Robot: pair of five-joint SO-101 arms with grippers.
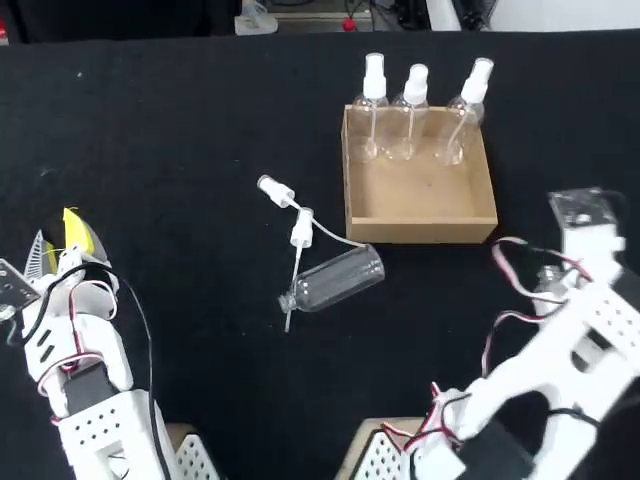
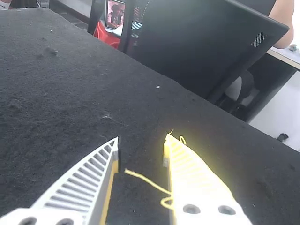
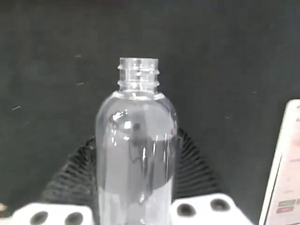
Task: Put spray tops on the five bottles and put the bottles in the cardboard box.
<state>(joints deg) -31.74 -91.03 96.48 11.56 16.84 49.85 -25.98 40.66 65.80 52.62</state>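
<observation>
Three capped bottles (image 1: 405, 130) stand along the far wall of the cardboard box (image 1: 420, 232). Fourth bottle (image 1: 335, 280) lies uncapped on the table (image 1: 180, 120) just off the box's near corner, two loose spray tops (image 1: 275, 190) beside it. Right wrist view adds a fifth bottle (image 3: 136, 108) — clear, threaded neck bare, clamped in the right gripper (image 3: 137, 140). Left gripper (image 2: 140, 140) — fingers apart over the black table.

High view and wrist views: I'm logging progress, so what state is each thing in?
Three bottles: tops on, standing in cardboard box.
Table bottle: lying, uncapped.
Two spray tops: loose on table.
Held bottle: uncapped, gripped by right end effector.
Left end effector: open, empty.
</observation>
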